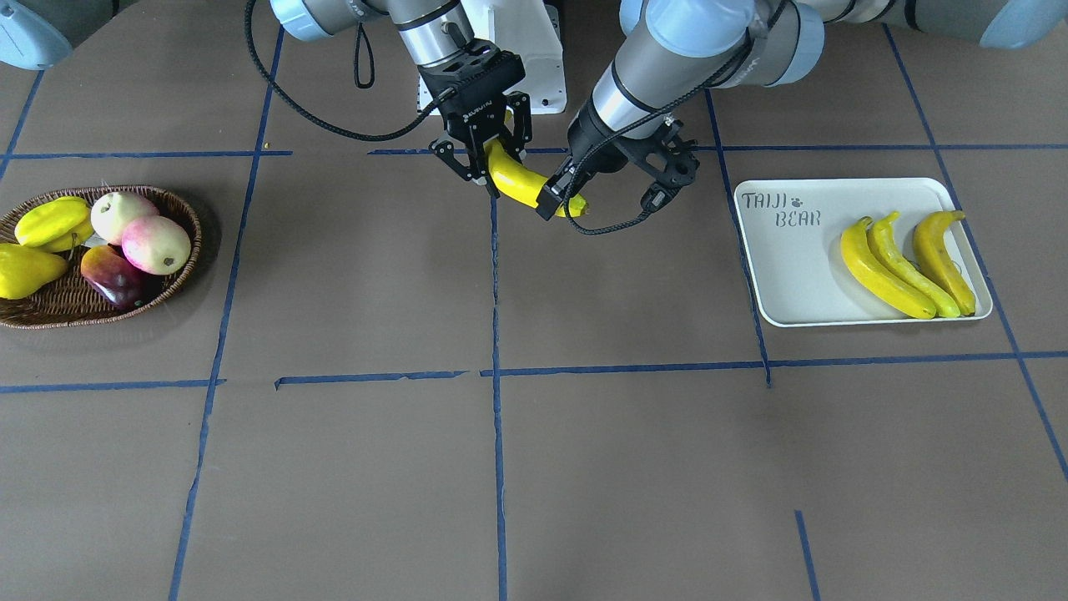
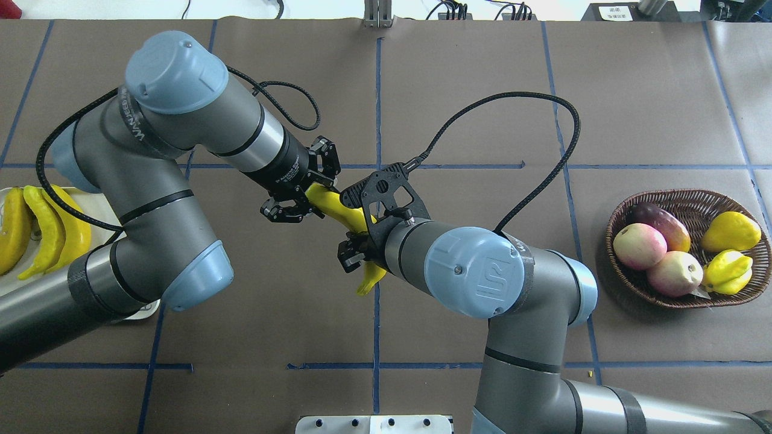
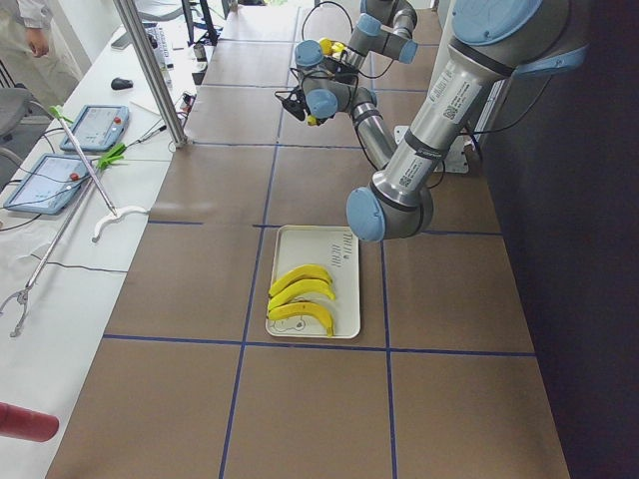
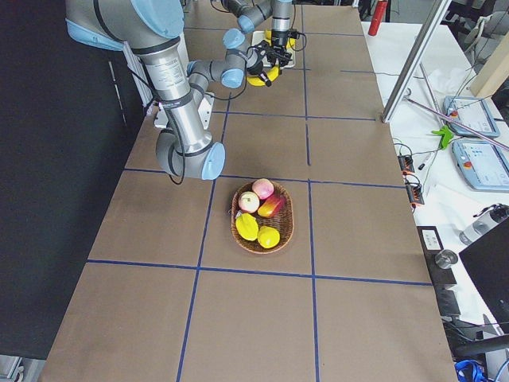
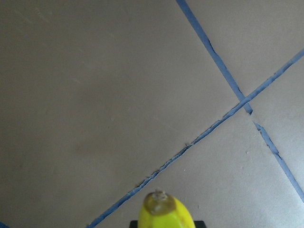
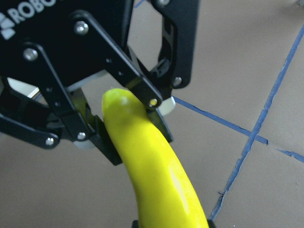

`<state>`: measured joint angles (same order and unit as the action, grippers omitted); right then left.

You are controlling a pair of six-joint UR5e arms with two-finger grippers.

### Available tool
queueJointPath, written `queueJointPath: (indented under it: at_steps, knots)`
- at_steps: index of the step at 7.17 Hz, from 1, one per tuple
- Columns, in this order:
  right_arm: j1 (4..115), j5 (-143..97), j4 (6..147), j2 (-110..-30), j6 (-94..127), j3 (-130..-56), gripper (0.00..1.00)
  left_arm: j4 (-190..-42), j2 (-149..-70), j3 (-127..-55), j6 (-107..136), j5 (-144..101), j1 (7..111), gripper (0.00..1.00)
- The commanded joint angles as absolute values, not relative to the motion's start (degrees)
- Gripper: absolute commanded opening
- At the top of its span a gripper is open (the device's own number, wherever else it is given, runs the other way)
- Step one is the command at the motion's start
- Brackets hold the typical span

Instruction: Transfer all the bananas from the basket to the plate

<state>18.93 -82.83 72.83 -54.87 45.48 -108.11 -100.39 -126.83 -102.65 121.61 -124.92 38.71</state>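
— End effector on the right arm (image 1: 498, 163): how is it seen to be set?

— It is clamped on a banana (image 1: 519, 182), which is gripped a little short of the end that points towards the robot's base. The fruit is held up off the tabletop (image 1: 634, 467), near its middle and above a blue tape line (image 1: 497, 467).

— And the left end effector (image 6: 127, 124)?

— It is closed on the same banana's other tip. In the right wrist view its pads (image 6: 102, 142) are seen pressed against both sides of that tip. The fruit is thus spanned between the two arms.

— Where are the other bananas found?

— Three bananas (image 1: 905, 267) are laid side by side in the white tray (image 1: 784, 275), at the end away from the printed "TAIJI BEAR". The tray is set on the robot's left side of the tabletop.

— What is held in the wicker basket (image 2: 693, 200)?

— A yellow pear (image 2: 731, 231), a yellow starfruit (image 2: 727, 271), two pinkish apples (image 2: 639, 246) and a dark red mango (image 2: 660, 222) are seen in it. The basket is placed on the robot's right side, well apart from the tray.
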Motion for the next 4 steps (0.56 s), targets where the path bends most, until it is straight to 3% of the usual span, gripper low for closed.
queueJointPath:
  at_steps: [1,4]
  knots:
    - [18.81,-83.49,73.38,-54.58,45.53,-108.45,0.99,-100.37,-126.74,-102.66,121.55,-124.89,38.76,0.0]
    - [19.51,-86.82,73.74,-55.19,45.53,-110.47,0.99,-100.37,-126.13,-102.66,121.29,-124.72,38.93,0.0]
